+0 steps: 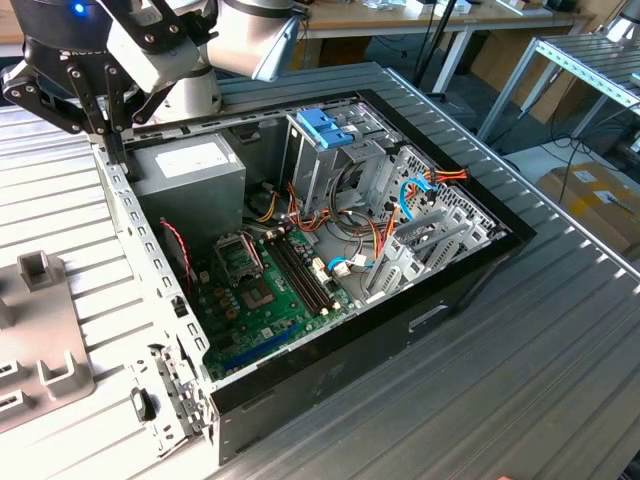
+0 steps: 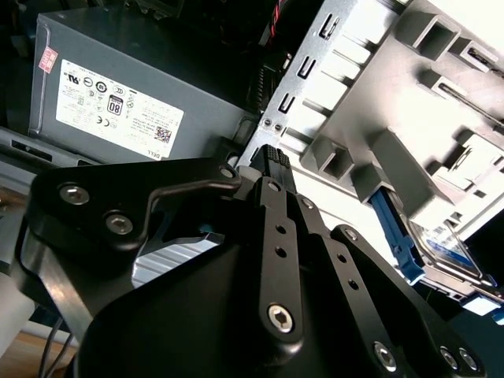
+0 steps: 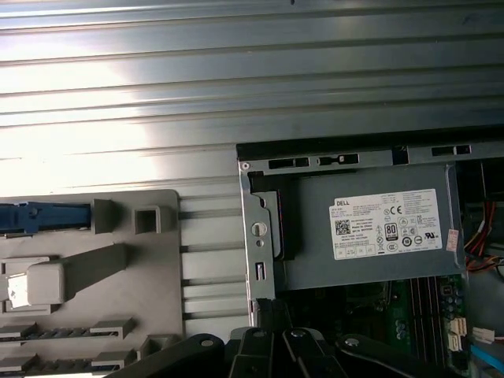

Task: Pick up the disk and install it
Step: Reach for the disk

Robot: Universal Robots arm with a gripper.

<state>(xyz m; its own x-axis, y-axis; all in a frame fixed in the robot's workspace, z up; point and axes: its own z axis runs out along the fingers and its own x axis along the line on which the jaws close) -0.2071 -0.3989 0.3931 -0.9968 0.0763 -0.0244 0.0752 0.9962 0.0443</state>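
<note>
While the disk [image 2: 445, 256] stands on edge in the grey fixture [image 2: 409, 94], on the side away from the case [image 1: 450, 290], nothing holds it. Its silver face, blue label and one blue rail show in the second wrist view. In the first wrist view that blue rail [image 3: 35, 216] runs along the ribs of the tabletop [image 3: 236, 79]. I judge the rail to mark the disk's long axis, which puts it square to the case's rear wall. The fixture stands on the tabletop just beside that wall, outside the case.

The gripper [image 1: 110, 125] hangs over the rear wall, close to the PSU [image 1: 190, 165], drawn narrow with nothing between its jaws. I cannot tell whether the tips touch the metal.

Reading the exterior view as a clock face, the gripper sits near ten o'clock and the fixture [image 1: 45, 340] near eight. By my reckoning the disk lies toward eight o'clock from the gripper, in the far part of the fixture and well apart from the tips. The cage [image 1: 330, 165] with its blue latch [image 1: 325, 128] stands inside the case, toward three o'clock from the gripper, roughly the opposite way. The pick has not begun.
</note>
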